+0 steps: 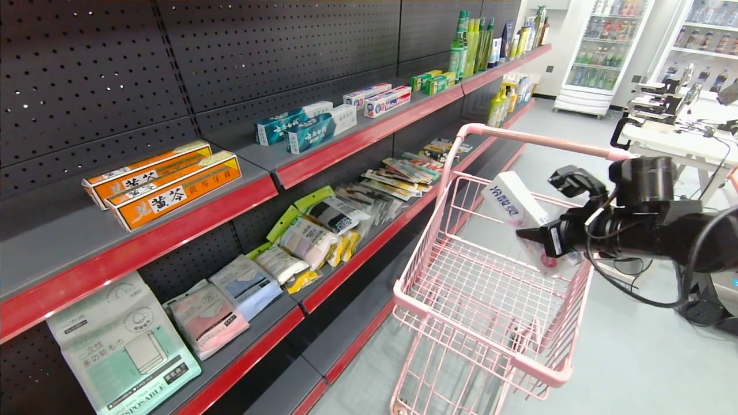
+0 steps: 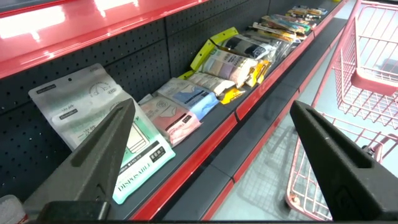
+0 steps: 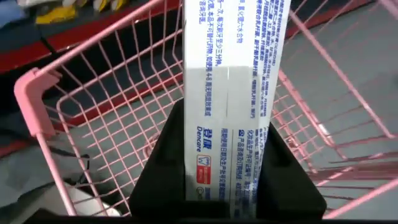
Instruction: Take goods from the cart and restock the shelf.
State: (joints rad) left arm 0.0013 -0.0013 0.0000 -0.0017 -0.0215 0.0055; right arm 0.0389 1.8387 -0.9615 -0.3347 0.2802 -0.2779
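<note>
The right jaws, at the right-centre of the head view, are clamped on a long white carton (image 1: 513, 204) with blue print. It is held tilted above the basket of the pink cart (image 1: 490, 288), clear of the wire floor. From the right wrist view the carton (image 3: 230, 93) runs out between the black fingers (image 3: 155, 174), with the cart's pink wire (image 3: 93, 93) beneath it. The left jaws stand wide open with nothing between them. Their dark fingers (image 2: 106, 155) are well apart in the left wrist view and face the lower tier of the shelf (image 2: 205, 146). In the head view the shelf (image 1: 144, 248) fills the left half of the frame, its tiers edged in red. Two orange boxes (image 1: 164, 184) lie side by side at the left on the upper tier. Teal boxes (image 1: 305, 127) lie further along towards the upper centre, followed by white boxes (image 1: 377, 98) and green bottles (image 1: 473, 40) near the top. On the tier below, a green and white pouch (image 1: 124, 346) leans at the lower left, beside smaller soft packs (image 1: 230, 300).
</note>
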